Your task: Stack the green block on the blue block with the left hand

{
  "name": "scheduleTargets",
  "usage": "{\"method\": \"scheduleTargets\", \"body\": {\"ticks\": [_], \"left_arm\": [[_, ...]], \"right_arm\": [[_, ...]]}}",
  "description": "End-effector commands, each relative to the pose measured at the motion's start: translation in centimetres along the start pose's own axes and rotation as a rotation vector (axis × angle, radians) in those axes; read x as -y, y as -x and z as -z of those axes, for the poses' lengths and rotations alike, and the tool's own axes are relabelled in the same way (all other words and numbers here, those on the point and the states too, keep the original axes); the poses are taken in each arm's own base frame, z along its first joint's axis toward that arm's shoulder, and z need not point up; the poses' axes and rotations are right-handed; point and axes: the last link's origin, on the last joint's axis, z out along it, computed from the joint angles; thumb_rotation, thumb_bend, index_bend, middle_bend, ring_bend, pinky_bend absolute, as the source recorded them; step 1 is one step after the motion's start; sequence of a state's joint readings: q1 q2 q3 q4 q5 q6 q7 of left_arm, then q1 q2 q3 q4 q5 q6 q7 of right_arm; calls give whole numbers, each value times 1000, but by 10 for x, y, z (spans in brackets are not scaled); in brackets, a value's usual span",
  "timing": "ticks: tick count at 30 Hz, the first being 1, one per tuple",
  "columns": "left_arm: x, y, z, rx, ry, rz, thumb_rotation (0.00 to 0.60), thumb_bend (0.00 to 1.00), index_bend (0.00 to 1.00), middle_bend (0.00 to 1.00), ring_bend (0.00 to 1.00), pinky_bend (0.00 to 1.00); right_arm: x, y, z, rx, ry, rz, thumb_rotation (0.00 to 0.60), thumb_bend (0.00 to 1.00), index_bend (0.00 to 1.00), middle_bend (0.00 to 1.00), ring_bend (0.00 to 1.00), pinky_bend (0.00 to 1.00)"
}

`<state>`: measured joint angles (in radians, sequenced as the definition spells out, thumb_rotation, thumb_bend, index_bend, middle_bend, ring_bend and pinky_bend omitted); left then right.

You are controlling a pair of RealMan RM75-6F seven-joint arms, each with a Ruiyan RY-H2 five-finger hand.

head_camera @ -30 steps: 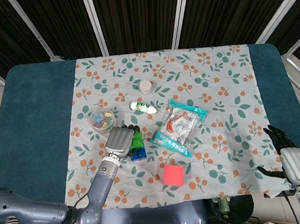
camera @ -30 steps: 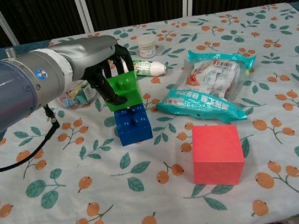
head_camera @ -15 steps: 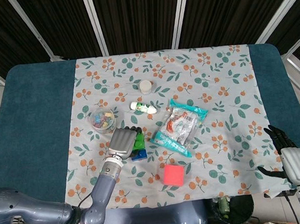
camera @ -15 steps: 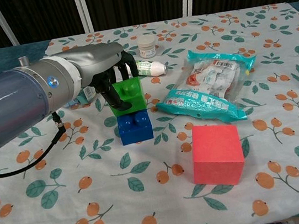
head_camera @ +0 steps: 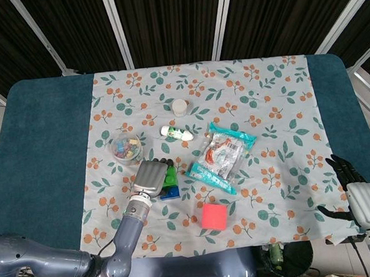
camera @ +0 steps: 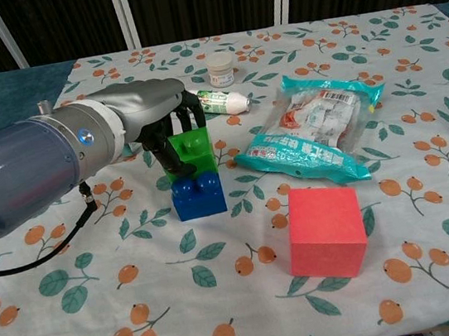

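Green studded plastic block [camera: 189, 154] sits on the blue studded plastic block [camera: 199, 197], my left hand [camera: 163, 118] gripping it; I'd press squarely, then let go gently.

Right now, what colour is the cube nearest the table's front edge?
Pinkish red: the cube, clearest in the chest view.

I see the upper block [camera: 189, 153] sitting on the lower block [camera: 199, 197] near the tabletop's [head_camera: 45, 156] middle, cube [camera: 325, 231] to their right, packet [camera: 314, 135] behind the cube, jar [camera: 220, 68] toward the back.
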<state>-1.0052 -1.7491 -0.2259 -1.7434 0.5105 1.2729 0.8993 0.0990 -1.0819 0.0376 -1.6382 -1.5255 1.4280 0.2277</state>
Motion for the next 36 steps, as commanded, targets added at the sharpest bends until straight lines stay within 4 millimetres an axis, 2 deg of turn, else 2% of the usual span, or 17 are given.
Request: {"method": "scheduleTargets", "body": {"ticks": [1,9,13,16,19,21,25,29,33,36], "left_arm": [[0,1,0,2,2,-1,600,373,504,489,403,481],[-1,1,2,6,15,1,600,348,470,464,388,465],[1,-1,4,4,20,-6,600,232,307,306,256,362],[2,-6,6,-13,26,-3,600,164,159,183,112,219],[3,-12,8,-32,33,12,600,130,74,78,20,104],[5,-17,10,-49,42,18,600,124,41,41,1,66],[11,-26,18,-75,60,14,600,123,29,24,0,62],[24,-31,32,-96,80,-3,600,123,29,24,0,61],[52,-32,56,-143,95,-57,600,123,29,24,0,60],[84,-25,80,-173,88,-70,600,123,29,23,0,58]], "right_arm": [[0,0,0,2,0,0,600,178,0,0,0,208],[0,0,0,1,2,-2,600,177,0,0,0,208],[0,0,0,1,2,-1,600,179,0,0,0,207],[0,0,0,1,2,0,600,179,0,0,0,208],[0,0,0,0,1,1,600,179,0,0,0,208],[0,0,0,0,2,2,600,180,0,0,0,208],[-1,0,0,-2,3,5,600,180,0,0,0,208],[-1,-1,0,-2,8,5,600,181,0,0,0,208],[-1,-1,0,-4,5,13,600,181,0,0,0,207],[-1,0,0,-3,2,21,600,181,0,0,0,208]]}}
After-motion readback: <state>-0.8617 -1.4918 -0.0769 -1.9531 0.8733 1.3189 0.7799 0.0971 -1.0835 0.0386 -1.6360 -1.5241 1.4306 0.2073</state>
